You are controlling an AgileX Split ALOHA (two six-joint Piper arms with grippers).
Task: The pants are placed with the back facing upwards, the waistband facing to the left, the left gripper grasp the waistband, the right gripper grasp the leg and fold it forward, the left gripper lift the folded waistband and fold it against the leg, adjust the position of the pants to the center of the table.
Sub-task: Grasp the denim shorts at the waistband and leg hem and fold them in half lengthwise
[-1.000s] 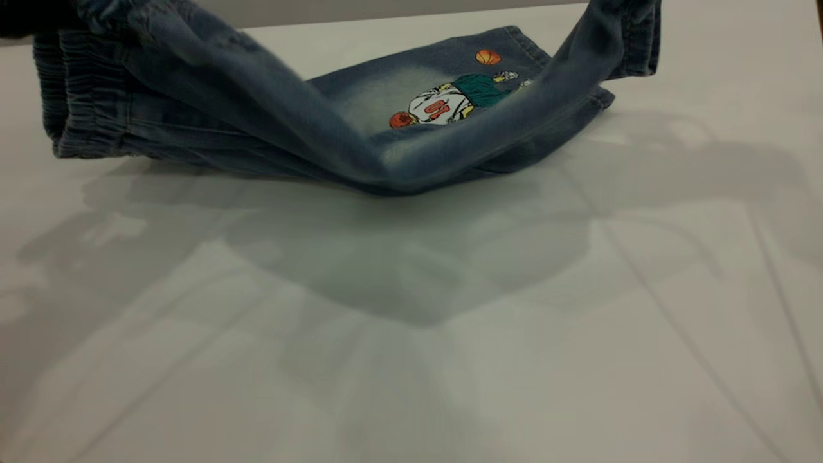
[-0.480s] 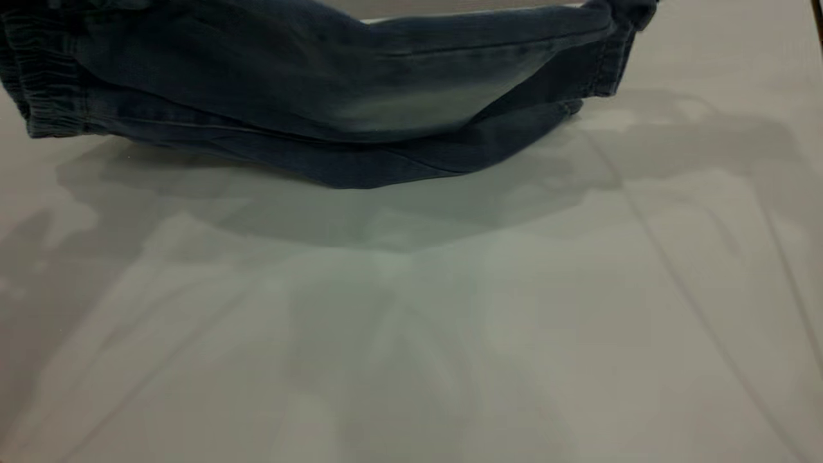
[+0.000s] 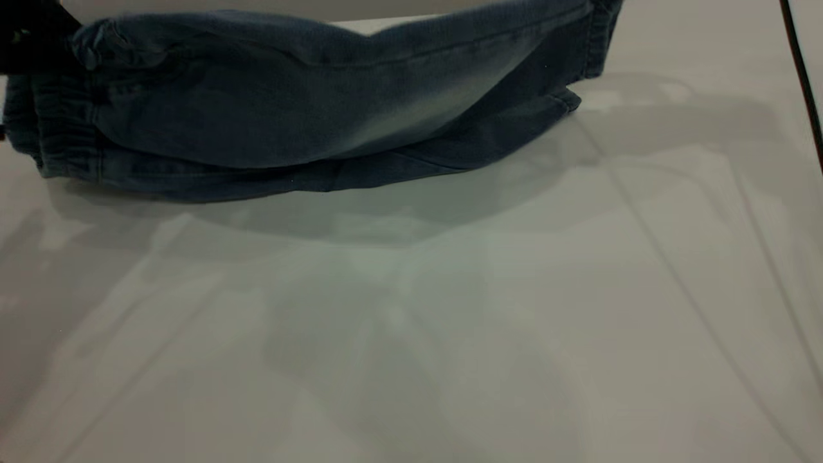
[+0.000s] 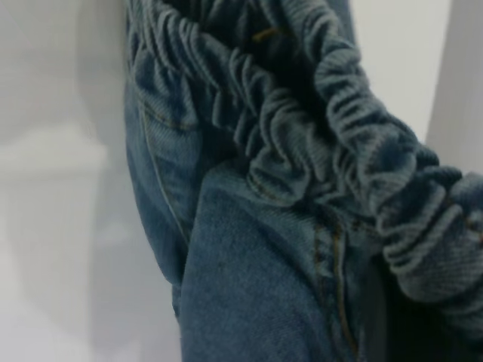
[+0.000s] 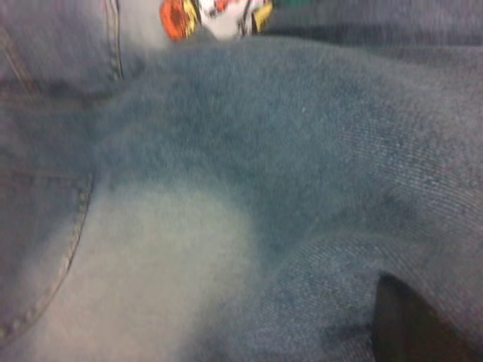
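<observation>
The blue denim pants (image 3: 289, 116) lie across the far part of the white table (image 3: 411, 334). Their upper layer is folded toward the front over the lower one. The ruffled waistband (image 3: 58, 128) is at the left, held up at its top corner by my left gripper (image 3: 35, 35), a black shape at the picture's edge. In the left wrist view the gathered waistband (image 4: 302, 128) runs across the upper middle to the right. The leg hem (image 3: 598, 38) rises out of the exterior view at the upper right. In the right wrist view a black fingertip (image 5: 404, 324) presses into the leg denim, and the basketball-player print (image 5: 215, 15) shows beyond.
A thin black cable (image 3: 800, 77) hangs at the far right. Arm shadows fall across the bare tabletop in front of the pants. The table's far edge (image 3: 386, 22) runs just behind the denim.
The lifted denim layer has swung forward and down over the lower layer, covering the print in the exterior view. The left end has sunk and the left gripper has come into sight.
</observation>
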